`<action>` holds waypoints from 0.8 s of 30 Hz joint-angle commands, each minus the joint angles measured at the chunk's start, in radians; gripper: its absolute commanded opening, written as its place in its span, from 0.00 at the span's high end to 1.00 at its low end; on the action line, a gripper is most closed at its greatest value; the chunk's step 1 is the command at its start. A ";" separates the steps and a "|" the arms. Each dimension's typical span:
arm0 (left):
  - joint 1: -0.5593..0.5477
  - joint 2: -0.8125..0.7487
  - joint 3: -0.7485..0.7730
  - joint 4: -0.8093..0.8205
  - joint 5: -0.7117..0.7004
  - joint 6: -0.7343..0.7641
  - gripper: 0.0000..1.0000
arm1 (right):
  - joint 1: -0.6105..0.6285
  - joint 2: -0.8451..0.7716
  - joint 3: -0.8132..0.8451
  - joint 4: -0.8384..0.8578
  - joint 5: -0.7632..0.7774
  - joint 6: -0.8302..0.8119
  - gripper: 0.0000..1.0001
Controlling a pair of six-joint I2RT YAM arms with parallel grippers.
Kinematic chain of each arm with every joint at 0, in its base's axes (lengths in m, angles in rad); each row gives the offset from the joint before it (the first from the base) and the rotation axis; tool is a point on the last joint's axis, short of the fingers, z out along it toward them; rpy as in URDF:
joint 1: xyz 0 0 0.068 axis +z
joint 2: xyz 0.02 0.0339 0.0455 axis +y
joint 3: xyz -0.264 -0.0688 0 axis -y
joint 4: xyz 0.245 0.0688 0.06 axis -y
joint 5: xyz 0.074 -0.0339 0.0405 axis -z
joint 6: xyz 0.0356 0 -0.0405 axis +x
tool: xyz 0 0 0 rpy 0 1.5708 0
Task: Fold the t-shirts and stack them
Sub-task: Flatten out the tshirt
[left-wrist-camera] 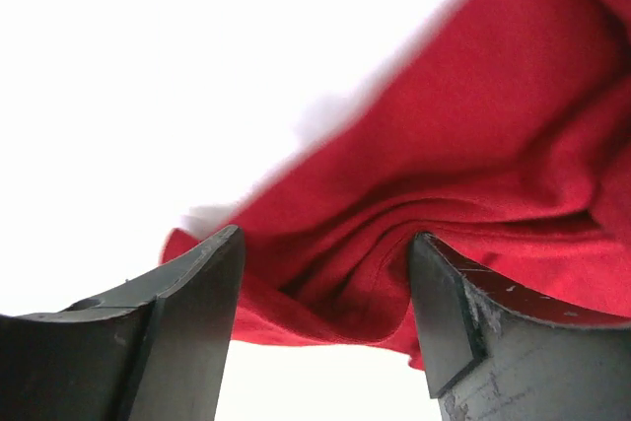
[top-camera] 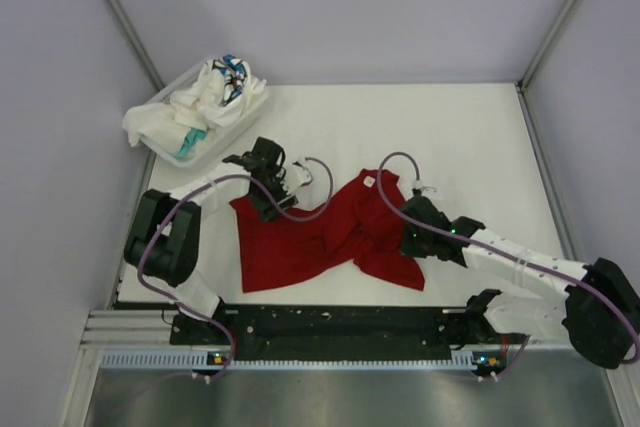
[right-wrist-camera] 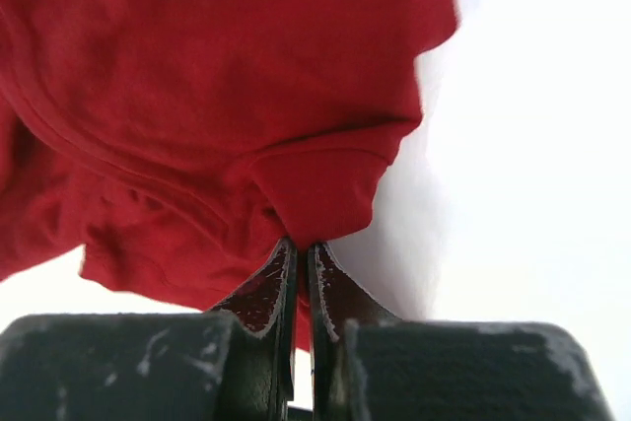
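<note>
The red t-shirt (top-camera: 305, 242) is lying crumpled at the centre of the bench (top-camera: 420, 122), its long axis running from lower left to upper right. Its right-hand fold is being clamped by the right pincer (top-camera: 403, 240), jaws together on cloth. The left pincer (top-camera: 268, 199), jaws apart, is being held astride the upper-left edge.

the deep red t-shirt (top-camera: 300, 247) lies unfolded and crumpled in the middle of the desk (top-camera: 450, 137), bunched into ridges toward its right side, where a fold of hem is pinched in the closed right gripper (right-wrist-camera: 304, 248). the white t-shirts (top-camera: 205, 102), one showing a blue-patterned print and a bit of teal, sit heaped in the white tray (top-camera: 222, 139) at the far left corner, spilling over its rim.
</note>
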 commanded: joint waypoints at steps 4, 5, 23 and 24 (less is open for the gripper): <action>0.097 0.117 0.327 -0.035 0.125 -0.065 0.24 | -0.176 -0.064 -0.016 0.124 -0.037 -0.117 1.00; 0.118 0.104 0.341 -0.074 0.166 -0.060 0.23 | -0.183 -0.064 -0.013 0.123 -0.040 -0.123 1.00; 0.212 -0.026 0.039 -0.350 0.299 0.239 0.39 | -0.187 -0.011 0.004 0.161 -0.080 -0.149 1.00; 0.212 -0.008 0.040 -0.341 0.300 0.236 0.39 | -0.187 -0.010 0.004 0.159 -0.078 -0.149 1.00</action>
